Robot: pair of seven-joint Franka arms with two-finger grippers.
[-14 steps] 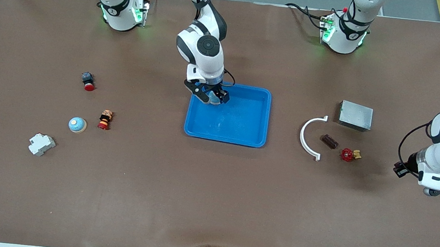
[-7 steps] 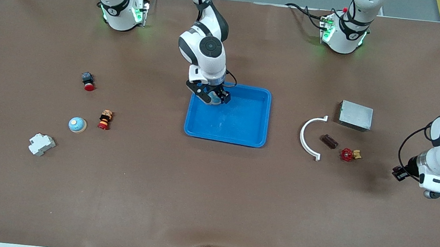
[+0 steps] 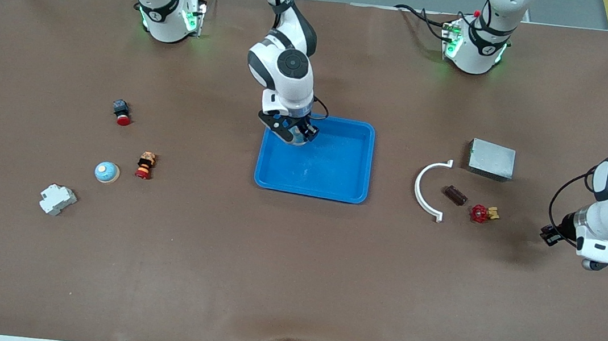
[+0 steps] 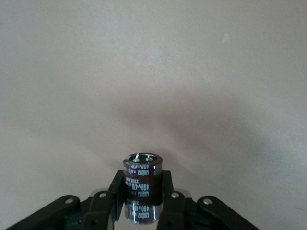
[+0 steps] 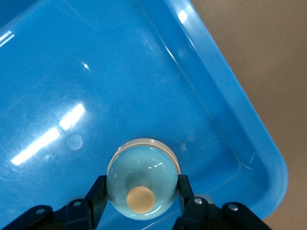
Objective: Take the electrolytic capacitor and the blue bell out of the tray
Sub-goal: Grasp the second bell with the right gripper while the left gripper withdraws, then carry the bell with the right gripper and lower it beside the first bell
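While right gripper [image 5: 142,194] clamps bell [image 5: 143,186] over tray [image 3: 336,188], left gripper [image 4: 143,203] grips capacitor [image 4: 142,184]

Pale blue bell [image 5: 142,186] (tan button), bright blue tray [image 5: 225,120], maroon capacitor [image 4: 142,184] with white print.

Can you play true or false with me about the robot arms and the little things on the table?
1. The right gripper has a light blue bell between its jaws, over the blue tray. True.
2. The left gripper holds nothing. False: its jaws are shut on a dark capacitor.
3. A second bell sits on the table toward the right arm's end. True.
4. The white curved piece lies in the blue tray. False: it lies on the table, toward the left arm's end.
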